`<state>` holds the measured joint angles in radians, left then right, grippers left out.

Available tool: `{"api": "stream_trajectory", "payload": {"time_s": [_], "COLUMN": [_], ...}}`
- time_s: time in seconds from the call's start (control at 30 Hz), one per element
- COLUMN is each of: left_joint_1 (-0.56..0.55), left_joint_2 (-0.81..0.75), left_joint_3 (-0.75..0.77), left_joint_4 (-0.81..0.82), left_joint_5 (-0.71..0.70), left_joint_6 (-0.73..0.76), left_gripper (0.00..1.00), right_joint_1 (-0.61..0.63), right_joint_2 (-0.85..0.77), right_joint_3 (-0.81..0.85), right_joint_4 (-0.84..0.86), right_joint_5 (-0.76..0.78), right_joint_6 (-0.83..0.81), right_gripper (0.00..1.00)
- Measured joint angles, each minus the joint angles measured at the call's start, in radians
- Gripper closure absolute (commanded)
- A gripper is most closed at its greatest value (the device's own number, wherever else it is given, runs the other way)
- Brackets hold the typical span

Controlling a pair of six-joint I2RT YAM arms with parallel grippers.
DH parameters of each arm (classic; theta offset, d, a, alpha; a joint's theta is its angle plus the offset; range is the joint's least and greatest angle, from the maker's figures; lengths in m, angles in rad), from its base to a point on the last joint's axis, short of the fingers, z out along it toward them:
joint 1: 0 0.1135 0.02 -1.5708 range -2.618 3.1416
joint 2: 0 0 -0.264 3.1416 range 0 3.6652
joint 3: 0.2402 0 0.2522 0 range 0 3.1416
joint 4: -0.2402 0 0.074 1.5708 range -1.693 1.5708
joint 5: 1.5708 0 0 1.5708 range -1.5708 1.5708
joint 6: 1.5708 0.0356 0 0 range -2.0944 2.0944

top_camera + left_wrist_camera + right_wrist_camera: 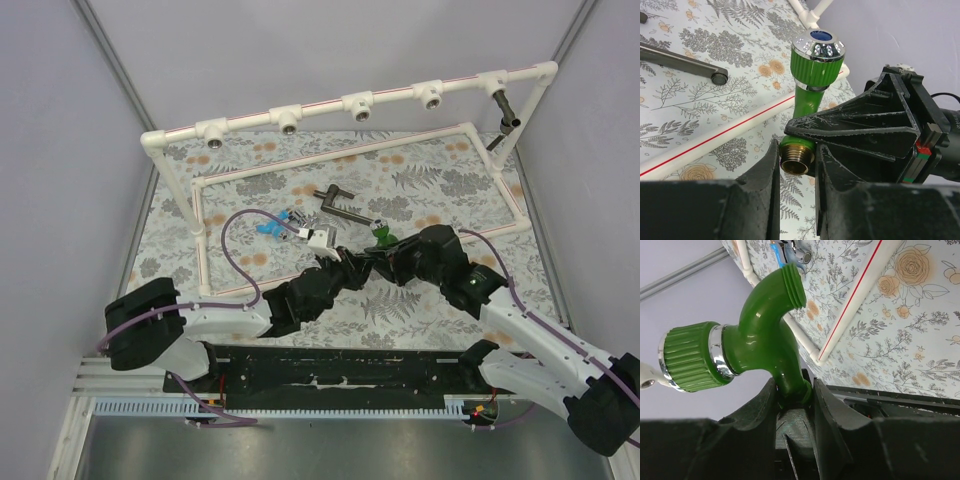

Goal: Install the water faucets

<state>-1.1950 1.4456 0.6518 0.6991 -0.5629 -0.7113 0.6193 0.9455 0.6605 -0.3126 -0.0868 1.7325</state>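
Observation:
Both grippers hold the bright green faucet [381, 236] above the middle of the mat. My right gripper [793, 386] is shut on its green stem, with the ribbed, chrome-ringed handle [687, 357] sticking out to the left. In the left wrist view my left gripper [797, 151] is shut on the faucet's brass threaded end [797, 161], just below the right gripper's black fingers [855, 132]. The dark grey lever faucet [340, 206] lies on the mat, with the light blue one [268, 227] and a silver one [296, 218] to its left.
A white pipe frame [320, 160] borders the floral mat. Its raised rear bar carries several threaded fittings [358, 107]. A dark piece [507, 112] hangs at the bar's right end. A red-striped pipe [740, 125] runs under the grippers.

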Motion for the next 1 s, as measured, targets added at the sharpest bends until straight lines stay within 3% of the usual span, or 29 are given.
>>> {"api": "stream_trajectory", "payload": {"time_s": [0.1, 0.2, 0.3, 0.47, 0.7, 0.87, 1.0], "left_joint_1": [0.013, 0.034, 0.103, 0.246, 0.454, 0.507, 0.517], "left_joint_2": [-0.006, -0.023, -0.056, -0.141, -0.373, -0.52, -0.554], "left_joint_3": [-0.02, -0.058, -0.116, -0.207, -0.252, -0.216, -0.155], "left_joint_4": [0.03, 0.058, 0.053, 0.012, -0.129, -0.272, -0.334], "left_joint_5": [0.027, 0.068, 0.077, 0.166, 0.448, 0.657, 0.788], "left_joint_6": [0.004, 0.006, 0.006, 0.007, 0.049, 0.098, 0.097], "left_gripper": [0.98, 0.98, 0.98, 0.98, 0.98, 0.98, 0.98], "right_joint_1": [0.001, 0.005, -0.006, -0.07, -0.154, -0.226, -0.232], "right_joint_2": [0.003, 0.013, 0.025, 0.072, 0.116, 0.101, 0.11], "right_joint_3": [-0.001, -0.006, -0.01, -0.003, 0.147, 0.302, 0.397], "right_joint_4": [0.009, 0.021, 0.019, 0.019, -0.023, -0.081, -0.154], "right_joint_5": [0.0, -0.003, -0.012, -0.055, -0.229, -0.443, -0.602], "right_joint_6": [-0.002, -0.012, -0.056, -0.222, -0.784, -1.183, -1.407], "right_gripper": [0.6, 0.28, 0.12, 0.04, 0.02, 0.03, 0.04]}}
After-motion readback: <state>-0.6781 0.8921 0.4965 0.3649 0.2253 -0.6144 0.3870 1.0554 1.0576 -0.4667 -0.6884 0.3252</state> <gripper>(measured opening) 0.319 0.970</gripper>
